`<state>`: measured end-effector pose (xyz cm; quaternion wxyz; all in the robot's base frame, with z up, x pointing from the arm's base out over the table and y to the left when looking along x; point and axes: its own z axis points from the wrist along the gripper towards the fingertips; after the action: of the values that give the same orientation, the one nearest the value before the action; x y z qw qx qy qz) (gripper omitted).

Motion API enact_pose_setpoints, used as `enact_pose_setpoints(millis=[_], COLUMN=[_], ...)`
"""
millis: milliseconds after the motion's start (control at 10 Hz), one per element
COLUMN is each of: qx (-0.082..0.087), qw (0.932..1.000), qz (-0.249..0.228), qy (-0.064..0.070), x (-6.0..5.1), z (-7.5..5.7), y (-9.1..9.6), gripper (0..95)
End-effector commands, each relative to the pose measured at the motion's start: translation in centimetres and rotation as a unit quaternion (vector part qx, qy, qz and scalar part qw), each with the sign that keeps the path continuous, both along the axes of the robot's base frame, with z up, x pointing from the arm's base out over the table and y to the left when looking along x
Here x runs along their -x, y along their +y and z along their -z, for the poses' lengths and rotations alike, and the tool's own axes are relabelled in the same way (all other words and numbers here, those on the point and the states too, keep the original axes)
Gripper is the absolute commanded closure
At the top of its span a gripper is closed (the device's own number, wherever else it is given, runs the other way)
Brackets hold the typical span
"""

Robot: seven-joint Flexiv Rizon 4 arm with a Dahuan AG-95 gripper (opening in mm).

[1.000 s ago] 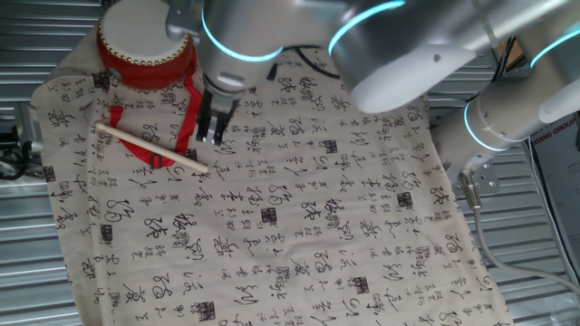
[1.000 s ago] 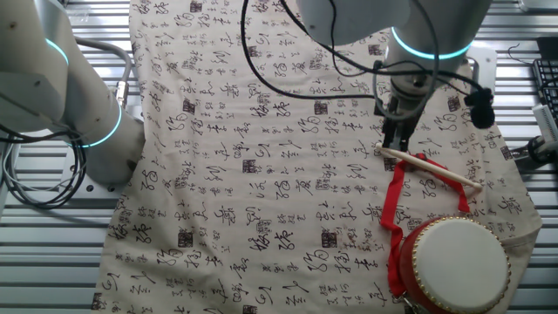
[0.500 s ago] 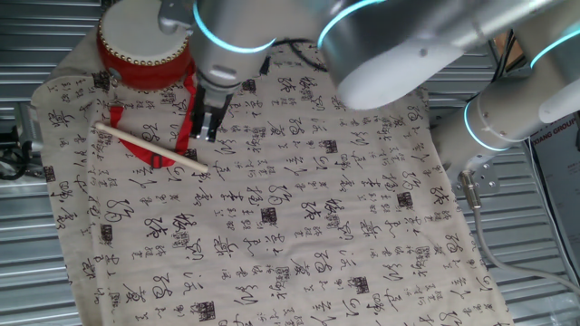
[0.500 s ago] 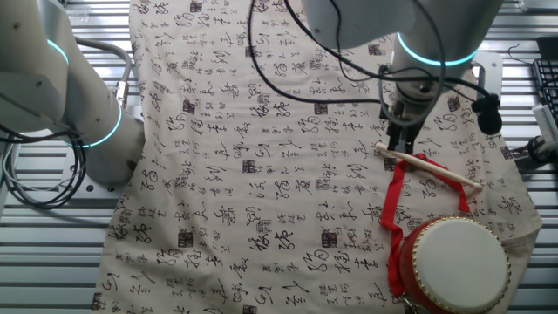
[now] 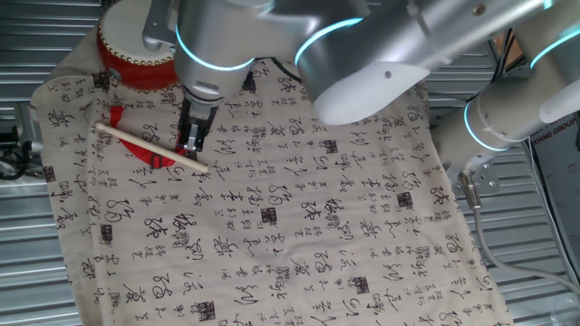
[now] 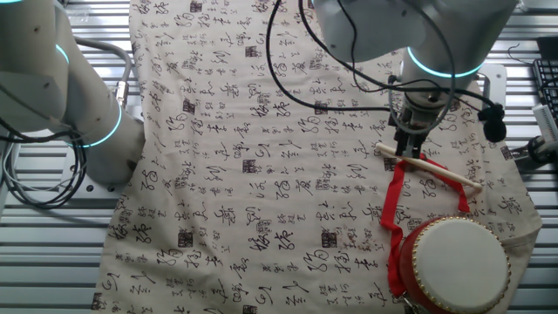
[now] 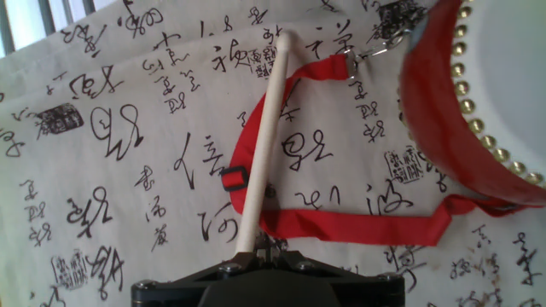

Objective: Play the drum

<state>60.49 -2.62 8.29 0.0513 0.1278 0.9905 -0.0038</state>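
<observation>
Drum [image 5: 136, 45]: red body, cream-white skin, row of brass-coloured studs round the rim. Strap [image 7: 358, 223]: red, with a black buckle [image 7: 234, 179]. Stick [image 5: 149, 148]: pale bare wood. Cloth [image 5: 299, 235] over the bench: beige, printed all over with black calligraphy characters and small dark seal blocks. Bench [image 5: 27, 272]: grey ribbed metal at the edges. Arm [image 5: 381, 54]: silver-grey, glowing cyan rings at joints. Hand [image 7: 271, 249]: black.
</observation>
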Motion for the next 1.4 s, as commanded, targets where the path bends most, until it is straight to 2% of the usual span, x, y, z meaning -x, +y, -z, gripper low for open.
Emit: enact_pose_setpoints(millis=[100, 400, 500, 1400], qx=[0.001, 0.0, -0.001, 0.001], qw=[1.0, 1.0, 1.0, 1.0], qz=[0.0, 0.0, 0.0, 0.0], qy=[-0.002, -0.002, -0.002, -0.003], x=[0.1, -0.3, -0.9, -2.5], z=[0.2, 1.2, 1.6, 2.8], y=[0.0, 0.1, 0.3, 1.1], gripper=[95.0, 95.0, 95.0, 95.0])
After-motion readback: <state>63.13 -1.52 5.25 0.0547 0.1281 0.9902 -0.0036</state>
